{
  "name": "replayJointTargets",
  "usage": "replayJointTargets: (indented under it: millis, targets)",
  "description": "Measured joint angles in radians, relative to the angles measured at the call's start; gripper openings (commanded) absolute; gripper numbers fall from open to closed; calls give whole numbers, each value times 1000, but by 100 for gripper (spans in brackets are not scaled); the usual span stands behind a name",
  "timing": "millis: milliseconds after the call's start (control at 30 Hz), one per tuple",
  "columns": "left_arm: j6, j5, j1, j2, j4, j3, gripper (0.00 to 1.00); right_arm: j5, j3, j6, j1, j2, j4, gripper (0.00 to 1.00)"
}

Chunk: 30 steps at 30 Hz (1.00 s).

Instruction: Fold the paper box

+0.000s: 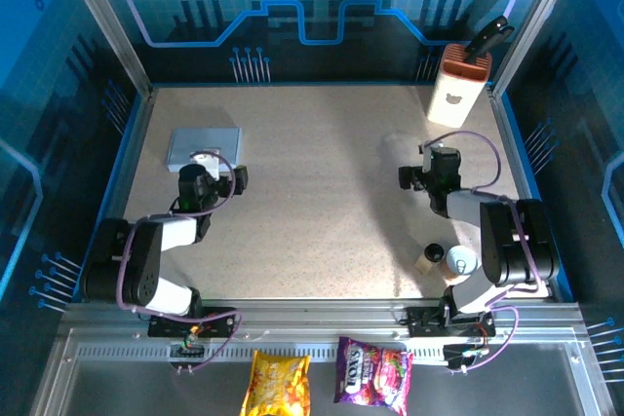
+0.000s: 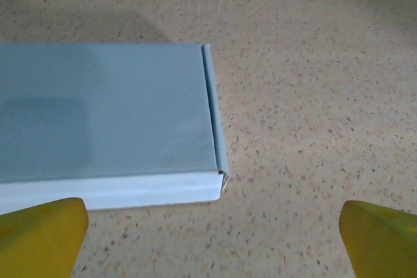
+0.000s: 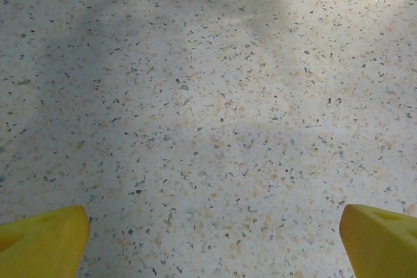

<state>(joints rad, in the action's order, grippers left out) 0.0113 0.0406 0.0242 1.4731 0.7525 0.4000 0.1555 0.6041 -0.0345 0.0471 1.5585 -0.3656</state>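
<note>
The paper box (image 1: 202,144) lies flat and closed at the left of the speckled table (image 1: 322,192), a shallow pale grey rectangle. In the left wrist view its lid (image 2: 104,112) and front wall fill the left half, and the near right corner shows a small gap. My left gripper (image 1: 208,169) stands open just in front of the box, its yellow fingertips (image 2: 42,236) wide apart, holding nothing. My right gripper (image 1: 426,170) is open over bare table at the right, yellow fingertips (image 3: 39,242) spread with nothing between them.
A tall white-and-orange container with a bear mark (image 1: 455,90) stands at the back right corner. A small cup (image 1: 460,262) and a small black-capped jar (image 1: 429,258) sit near the right arm's base. Two snack bags (image 1: 327,382) lie in front of the table edge.
</note>
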Motion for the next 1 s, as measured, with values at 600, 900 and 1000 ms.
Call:
replayJointTargets:
  millis: [600, 900, 1000]
  targets:
    - [14, 28, -2, 79, 151, -35, 100, -105, -182, 32, 4, -29, -431, 99]
    - [14, 34, -2, 79, 151, -35, 100, -105, -182, 35, 5, -29, -447, 99]
    - [14, 34, -2, 79, 151, -35, 100, -105, -182, 36, 5, -29, -451, 99]
